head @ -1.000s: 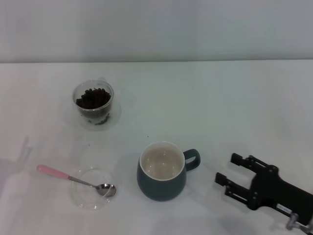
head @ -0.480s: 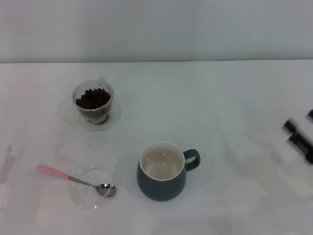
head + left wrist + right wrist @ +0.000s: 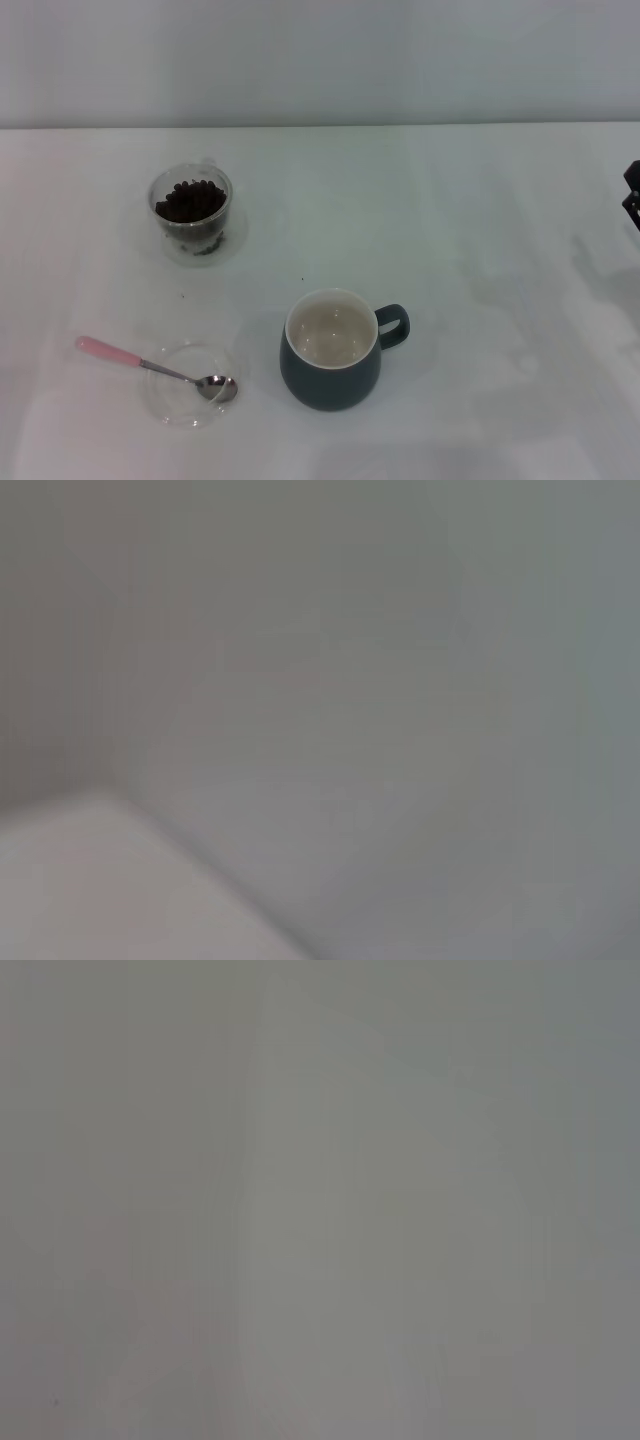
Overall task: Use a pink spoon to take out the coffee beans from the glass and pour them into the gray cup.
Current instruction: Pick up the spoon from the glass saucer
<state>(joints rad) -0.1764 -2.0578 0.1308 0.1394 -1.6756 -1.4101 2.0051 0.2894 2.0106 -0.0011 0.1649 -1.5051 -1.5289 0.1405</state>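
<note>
Item 1, pink spoon (image 3: 150,366): lies near the front-left corner of the white table (image 3: 480,220). Its metal bowl rests in a flat clear round dish (image 3: 190,397); the pale pink handle juts over the dish rim toward the left edge. Untouched.

Item 2, glass (image 3: 192,213): upright, left of centre, toward the back edge. Holds a heap of coffee beans (image 3: 189,200) up to near its rim.

Item 3, gray cup (image 3: 334,348): upright near the front edge, about centre, handle toward the right edge. Cream inside, no beans visible.

Item 4, right gripper (image 3: 632,195): only a dark sliver at the right edge of the table, well apart from every item. Open or closed: cannot tell.

Item 5, left gripper: not in view; the right wrist camera shows only blank grey, the left also a pale, blurred corner at lower left.

Status, by judgement: no scooping begun; the step in hand is fetching the spoon. The next move calls for an arm to reach the front-left corner and pinch the slim pink handle, low against the table, without tipping the dish.
</note>
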